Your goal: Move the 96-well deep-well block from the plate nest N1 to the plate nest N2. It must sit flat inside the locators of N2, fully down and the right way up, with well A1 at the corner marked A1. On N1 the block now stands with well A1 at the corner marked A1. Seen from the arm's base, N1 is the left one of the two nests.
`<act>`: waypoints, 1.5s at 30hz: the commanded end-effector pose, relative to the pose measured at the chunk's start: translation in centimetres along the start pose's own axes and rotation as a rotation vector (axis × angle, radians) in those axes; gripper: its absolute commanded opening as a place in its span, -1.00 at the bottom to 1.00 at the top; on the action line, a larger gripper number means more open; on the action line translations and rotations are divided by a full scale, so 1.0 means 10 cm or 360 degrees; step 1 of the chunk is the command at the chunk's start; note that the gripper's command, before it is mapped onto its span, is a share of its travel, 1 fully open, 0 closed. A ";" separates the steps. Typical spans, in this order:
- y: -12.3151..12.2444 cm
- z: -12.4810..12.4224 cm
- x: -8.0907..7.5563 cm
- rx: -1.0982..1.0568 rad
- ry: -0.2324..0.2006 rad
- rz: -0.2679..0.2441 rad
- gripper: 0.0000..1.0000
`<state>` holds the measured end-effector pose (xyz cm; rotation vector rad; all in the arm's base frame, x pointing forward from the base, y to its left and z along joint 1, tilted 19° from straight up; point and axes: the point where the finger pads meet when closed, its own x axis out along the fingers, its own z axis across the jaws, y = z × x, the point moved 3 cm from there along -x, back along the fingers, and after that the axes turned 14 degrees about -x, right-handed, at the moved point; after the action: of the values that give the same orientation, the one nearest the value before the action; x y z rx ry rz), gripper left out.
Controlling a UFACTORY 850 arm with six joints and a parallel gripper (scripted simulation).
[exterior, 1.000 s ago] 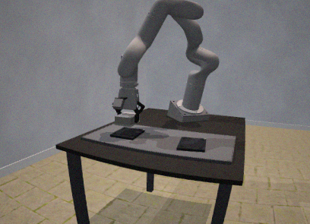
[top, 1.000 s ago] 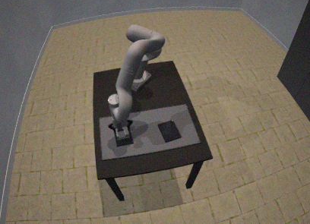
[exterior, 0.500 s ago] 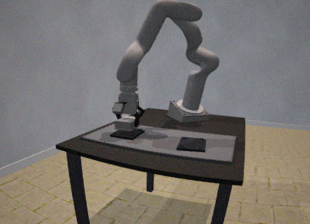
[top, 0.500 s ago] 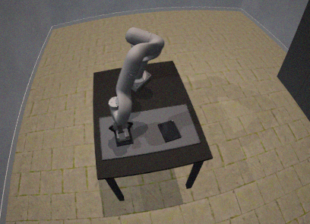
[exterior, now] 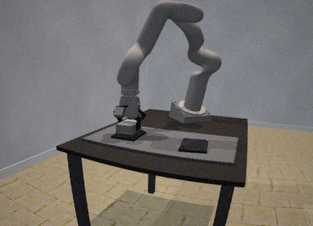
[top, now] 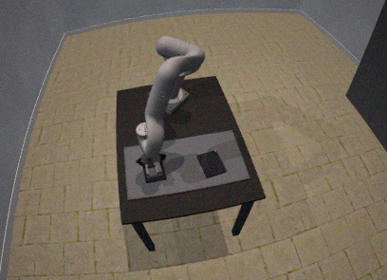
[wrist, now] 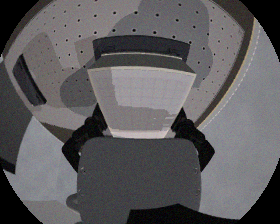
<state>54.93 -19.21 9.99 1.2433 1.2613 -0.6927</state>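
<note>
From the top, the arm [top: 158, 99] reaches down over one dark nest [top: 153, 172] on the grey mat [top: 185, 153] of the desk [top: 190, 203], the pale block [top: 153, 169] under its wrist, while the other nest [top: 211, 163] lies bare well apart along the mat. From the side, the pincer [exterior: 128, 123] grasps the block [exterior: 126, 126] by its flanks — the block is right at the nest [exterior: 128, 136], though I cannot tell whether it rests on it or hangs just above. At the wrist, the block [wrist: 143, 99] sits between the two dark fingers, a nest [wrist: 144, 46] showing just past its far edge.
</note>
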 end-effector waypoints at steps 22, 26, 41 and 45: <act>0.01 0.00 0.01 0.0000 -0.0002 0.0002 -1.00; 0.01 0.00 0.02 0.0000 -0.0002 0.0002 -1.00; 0.01 0.00 0.04 0.0000 -0.0002 0.0002 -1.00; 0.01 0.00 0.05 0.0000 -0.0002 0.0002 -1.00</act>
<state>55.04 -19.09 9.52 1.2433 1.2615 -0.6928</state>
